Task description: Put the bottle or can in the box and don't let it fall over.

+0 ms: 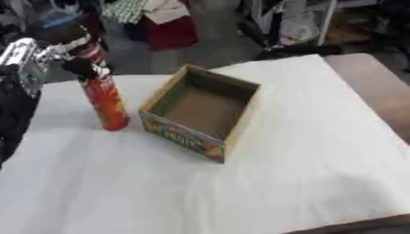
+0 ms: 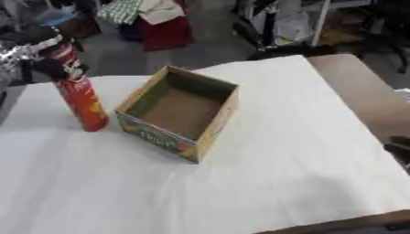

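A tall red can (image 1: pixel 104 96) stands upright on the white table (image 1: pixel 240 183), just left of an open cardboard box (image 1: pixel 204 109) with a colourful printed side. The box is empty, its brown floor showing. My left hand (image 1: pixel 76 50) comes in from the upper left and is curled round the can's top part. Only a dark sliver of my right hand (image 2: pixel 399 151) shows at the right edge of the right eye view: its fingertips.
The white cloth covers most of the table; a brown bare strip (image 1: pixel 376 91) runs along its right side. Beyond the far edge lie clothes (image 1: pixel 164 20) and dark furniture (image 1: pixel 296 27) on the floor.
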Action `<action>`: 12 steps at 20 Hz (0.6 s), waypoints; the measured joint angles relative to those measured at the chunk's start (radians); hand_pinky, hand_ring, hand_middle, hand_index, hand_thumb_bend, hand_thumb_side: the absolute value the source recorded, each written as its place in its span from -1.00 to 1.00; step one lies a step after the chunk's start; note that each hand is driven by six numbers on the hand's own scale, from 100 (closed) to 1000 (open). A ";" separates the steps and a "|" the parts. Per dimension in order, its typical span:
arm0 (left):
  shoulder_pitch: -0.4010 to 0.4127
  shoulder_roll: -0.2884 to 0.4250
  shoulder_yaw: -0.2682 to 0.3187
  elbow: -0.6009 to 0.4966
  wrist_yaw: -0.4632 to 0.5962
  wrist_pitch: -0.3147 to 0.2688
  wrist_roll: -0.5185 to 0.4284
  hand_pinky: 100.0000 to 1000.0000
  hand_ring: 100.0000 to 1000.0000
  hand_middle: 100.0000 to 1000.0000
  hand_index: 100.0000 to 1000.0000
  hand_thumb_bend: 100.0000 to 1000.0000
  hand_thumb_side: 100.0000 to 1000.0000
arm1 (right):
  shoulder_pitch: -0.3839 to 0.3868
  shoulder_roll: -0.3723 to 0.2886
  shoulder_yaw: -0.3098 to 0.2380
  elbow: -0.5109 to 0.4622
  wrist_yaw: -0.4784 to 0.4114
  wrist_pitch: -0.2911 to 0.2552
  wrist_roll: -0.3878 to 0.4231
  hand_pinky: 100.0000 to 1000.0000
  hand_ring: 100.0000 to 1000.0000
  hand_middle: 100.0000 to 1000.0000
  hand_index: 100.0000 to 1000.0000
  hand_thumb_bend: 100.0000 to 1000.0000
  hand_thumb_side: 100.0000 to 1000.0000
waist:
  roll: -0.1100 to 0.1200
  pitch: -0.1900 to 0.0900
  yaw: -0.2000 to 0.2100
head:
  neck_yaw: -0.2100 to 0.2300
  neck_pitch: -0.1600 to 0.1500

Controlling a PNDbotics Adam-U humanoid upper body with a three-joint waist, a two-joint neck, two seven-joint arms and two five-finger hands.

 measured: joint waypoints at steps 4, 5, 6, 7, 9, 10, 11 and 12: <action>0.002 0.001 -0.003 -0.001 0.045 0.002 0.003 -0.69 -0.44 -0.33 0.29 -1.00 -0.07 | 0.000 0.000 0.000 0.000 0.000 0.000 0.000 0.91 0.54 0.48 0.99 -1.00 0.40 | -0.001 0.000 0.002 | -0.001 0.000; 0.003 0.001 -0.006 -0.004 0.056 0.002 0.003 -0.70 -0.45 -0.33 0.29 -1.00 -0.07 | 0.000 0.000 -0.001 0.000 0.000 0.000 0.000 0.91 0.54 0.48 0.99 -1.00 0.40 | -0.001 0.000 0.003 | -0.001 0.000; 0.005 0.001 -0.007 -0.007 0.066 0.002 0.003 -0.72 -0.46 -0.34 0.28 -1.00 -0.07 | 0.001 0.000 -0.001 0.000 0.000 0.001 -0.001 0.91 0.54 0.48 0.99 -1.00 0.40 | -0.001 0.000 0.003 | -0.001 0.000; 0.006 0.002 -0.009 -0.009 0.076 0.003 0.003 -0.73 -0.47 -0.34 0.28 -1.00 -0.06 | 0.001 0.000 -0.002 0.000 0.000 0.001 -0.001 0.91 0.54 0.48 0.99 -1.00 0.39 | -0.001 0.000 0.004 | -0.003 0.000; 0.006 0.002 -0.012 -0.014 0.096 0.003 0.003 -0.73 -0.47 -0.34 0.28 -1.00 -0.06 | 0.001 0.000 -0.004 0.000 0.000 0.002 -0.002 0.91 0.54 0.48 0.99 -1.00 0.39 | -0.003 0.000 0.005 | -0.005 0.000; 0.007 0.002 -0.013 -0.016 0.108 0.003 0.003 -0.73 -0.47 -0.34 0.28 -1.00 -0.06 | 0.001 0.000 -0.005 0.000 0.000 0.002 -0.002 0.91 0.54 0.48 0.99 -1.00 0.40 | -0.003 0.000 0.005 | -0.005 0.000; 0.007 0.002 -0.017 -0.019 0.119 0.002 0.003 -0.74 -0.47 -0.34 0.28 -1.00 -0.06 | 0.001 0.000 -0.005 0.000 0.000 0.002 -0.002 0.91 0.54 0.48 0.99 -1.00 0.39 | -0.004 0.000 0.005 | -0.006 0.000; 0.007 0.003 -0.020 -0.022 0.130 0.002 0.002 -0.74 -0.47 -0.34 0.28 -1.00 -0.06 | 0.001 0.000 -0.005 0.000 0.000 0.002 -0.003 0.91 0.54 0.48 0.99 -1.00 0.39 | -0.004 0.000 0.005 | -0.007 0.000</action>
